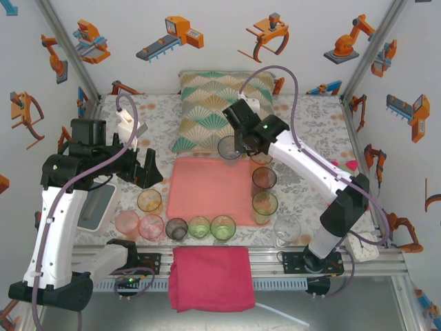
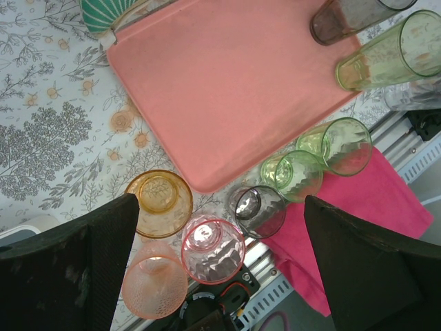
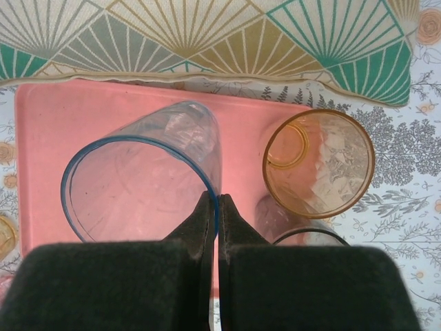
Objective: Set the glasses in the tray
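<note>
The right gripper (image 3: 213,201) is clamped on the rim of a blue glass (image 3: 141,183), holding it tilted at the far right corner of the tray (image 3: 41,138), near an amber glass (image 3: 319,162). The left gripper (image 2: 220,201) hangs wide open and empty above the glasses off the tray's near left corner, among them a pink glass (image 2: 212,249) and a grey glass (image 2: 258,210).
</note>
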